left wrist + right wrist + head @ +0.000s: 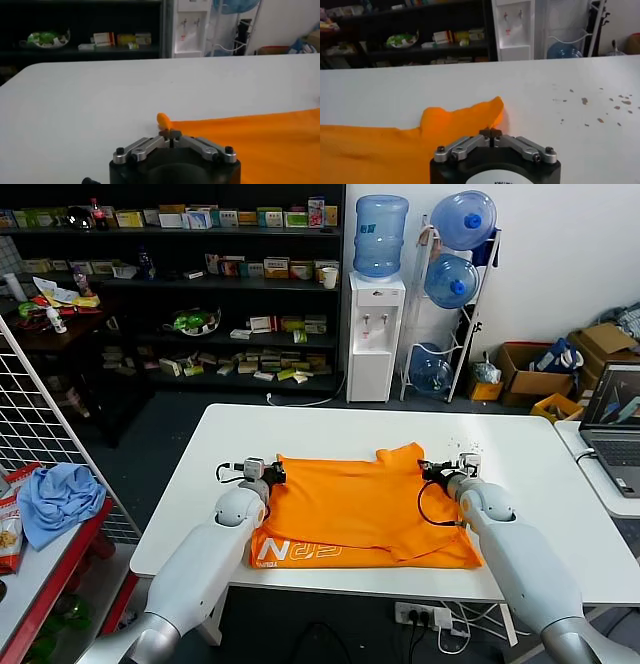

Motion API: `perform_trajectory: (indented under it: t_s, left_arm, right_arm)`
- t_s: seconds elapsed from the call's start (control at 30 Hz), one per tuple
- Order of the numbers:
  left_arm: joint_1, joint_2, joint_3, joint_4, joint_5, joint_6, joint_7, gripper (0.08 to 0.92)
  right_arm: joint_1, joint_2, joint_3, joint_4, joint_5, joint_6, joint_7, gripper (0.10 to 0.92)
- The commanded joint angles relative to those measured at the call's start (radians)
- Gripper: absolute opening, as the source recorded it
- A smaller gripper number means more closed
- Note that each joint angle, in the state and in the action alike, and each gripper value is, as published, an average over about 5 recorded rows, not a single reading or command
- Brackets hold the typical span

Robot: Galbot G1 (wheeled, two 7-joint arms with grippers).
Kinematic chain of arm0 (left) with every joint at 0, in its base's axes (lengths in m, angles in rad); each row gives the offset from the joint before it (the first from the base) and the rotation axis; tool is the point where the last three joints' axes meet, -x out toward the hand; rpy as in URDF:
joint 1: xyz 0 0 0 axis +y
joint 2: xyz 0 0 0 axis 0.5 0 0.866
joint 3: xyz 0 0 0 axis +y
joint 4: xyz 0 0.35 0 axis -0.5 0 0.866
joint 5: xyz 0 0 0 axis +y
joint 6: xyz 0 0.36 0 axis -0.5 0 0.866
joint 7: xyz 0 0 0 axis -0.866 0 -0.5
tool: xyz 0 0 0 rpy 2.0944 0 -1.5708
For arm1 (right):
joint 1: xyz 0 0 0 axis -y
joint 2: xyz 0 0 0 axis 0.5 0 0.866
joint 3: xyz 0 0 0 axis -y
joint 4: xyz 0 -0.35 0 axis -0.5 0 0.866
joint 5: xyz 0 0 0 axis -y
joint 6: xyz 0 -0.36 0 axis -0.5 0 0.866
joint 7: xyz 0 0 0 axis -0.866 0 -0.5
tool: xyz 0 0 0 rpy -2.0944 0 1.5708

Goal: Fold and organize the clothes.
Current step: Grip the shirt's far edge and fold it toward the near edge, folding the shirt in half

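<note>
White lettering, partly "N", crosses the orange T-shirt (365, 509) hem at 6 o'clock. The left gripper (274, 473) at 9 o'clock and the right gripper (430, 472) at 3 o'clock are both clamped on its far corners. Bare white table (520, 444) lies beyond toward 12.

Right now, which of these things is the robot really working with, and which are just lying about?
In the job:
- orange T-shirt, spread on the white table
- left gripper, shut on its far left edge
- right gripper, shut on its far right edge

Lying about:
- light blue cloth
- laptop
- water dispenser

White table (330, 419), water dispenser (376, 334), stocked dark shelves (200, 284), laptop (615, 419), light blue cloth (58, 499) on the left.
</note>
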Motion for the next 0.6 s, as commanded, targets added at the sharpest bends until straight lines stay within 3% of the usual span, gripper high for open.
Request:
perform_trajectory:
  t_s: [0.03, 0.6]
  left_arm:
    - [0.092, 0.110, 0.004, -0.215, -0.025, 0.004, -0.021, 0.095]
    - [0.466, 0.332, -0.050, -0.735, -0.061, 0.048, -0.076, 0.095]
  right_arm:
    - [-0.132, -0.099, 0.005, 0.274, 0.065, 0.005, 0.080, 0.125]
    - [-0.550, -0.304, 0.121, 0.726, 0.077, -0.024, 0.234, 0.125]
